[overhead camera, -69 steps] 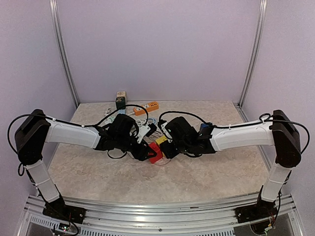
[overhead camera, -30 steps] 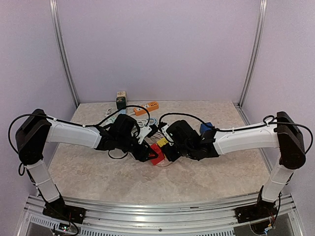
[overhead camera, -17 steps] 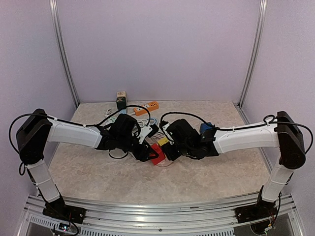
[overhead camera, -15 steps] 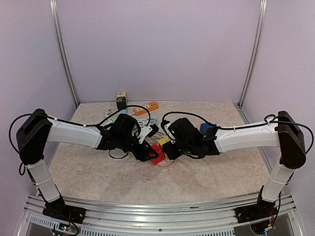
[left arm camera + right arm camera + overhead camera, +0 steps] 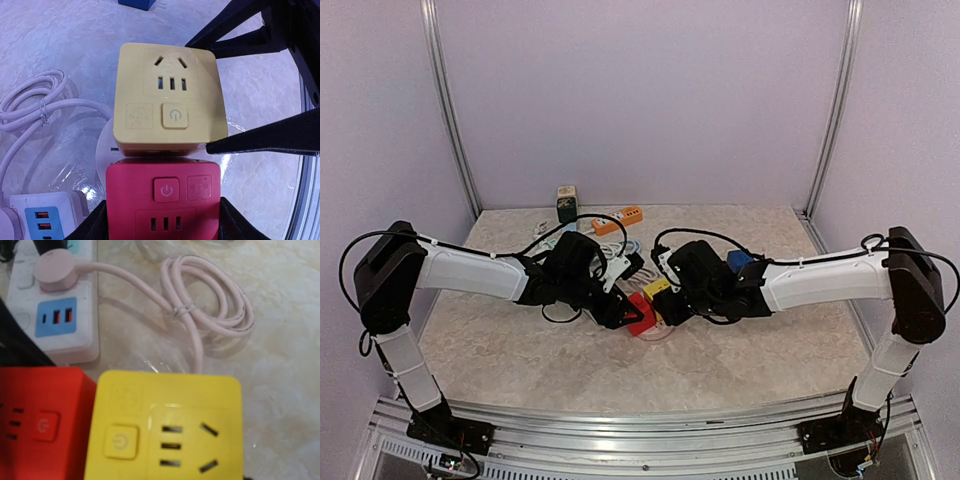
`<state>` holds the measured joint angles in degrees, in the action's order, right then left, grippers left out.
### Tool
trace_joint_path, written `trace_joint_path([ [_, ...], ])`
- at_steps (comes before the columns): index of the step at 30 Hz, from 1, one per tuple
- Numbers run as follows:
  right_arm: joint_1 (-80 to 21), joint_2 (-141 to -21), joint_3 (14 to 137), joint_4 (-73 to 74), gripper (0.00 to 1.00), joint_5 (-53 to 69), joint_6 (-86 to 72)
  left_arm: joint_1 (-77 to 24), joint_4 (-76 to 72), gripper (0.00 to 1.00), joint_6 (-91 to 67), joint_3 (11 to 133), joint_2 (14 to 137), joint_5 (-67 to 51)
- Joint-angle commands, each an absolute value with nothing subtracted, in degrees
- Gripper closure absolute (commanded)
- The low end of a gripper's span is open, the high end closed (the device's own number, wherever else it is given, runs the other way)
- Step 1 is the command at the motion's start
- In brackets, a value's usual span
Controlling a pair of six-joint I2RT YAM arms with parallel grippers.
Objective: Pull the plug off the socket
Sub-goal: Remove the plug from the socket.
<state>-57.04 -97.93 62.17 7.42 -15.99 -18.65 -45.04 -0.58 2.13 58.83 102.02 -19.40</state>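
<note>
Yellow cube (image 5: 657, 288) sat joined to red cube (image 5: 640, 314) at table centre. Left wrist view: left gripper (image 5: 162, 222) clamped red cube, and right gripper (image 5: 200, 95), in from 3 o'clock, pinched yellow cube. Right wrist view hid own fingers.

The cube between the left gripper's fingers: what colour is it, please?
Red: the cube shows best in the left wrist view.

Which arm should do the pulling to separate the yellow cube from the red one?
Right, probably. The right gripper pinches the yellow cube at its fingertips and can draw it away, while the left gripper clamps the red cube as an anchor.
</note>
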Motion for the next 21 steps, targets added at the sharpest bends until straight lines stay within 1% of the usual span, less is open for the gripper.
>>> trace_joint_path([
  [1, -60.7, -94.45, 65.25, 2.28, 1.0, -17.9, -17.47, -44.65, 5.78, 0.83, 1.41, 58.22, 105.73, -16.61],
  [9, -64.39, -94.78, 65.28, 1.07, 1.0, -21.14, -11.08, -44.64, 5.98, 0.83, 1.45, 58.54, 105.97, -16.7],
  [14, -65.4, -93.5, 63.53, -1.7, 1.0, -20.34, -8.01, -44.63, 6.07, 0.83, 1.43, 58.62, 106.12, -16.7],
  [17, -65.43, -92.71, 62.48, -2.99, 1.0, -21.06, -8.4, -44.65, 6.04, 0.83, 1.45, 58.54, 106.02, -16.62],
  [21, -65.14, -93.12, 64.07, -0.6, 1.0, -24.31, -11.52, -44.65, 6.13, 0.84, 1.49, 58.29, 105.96, -16.45],
])
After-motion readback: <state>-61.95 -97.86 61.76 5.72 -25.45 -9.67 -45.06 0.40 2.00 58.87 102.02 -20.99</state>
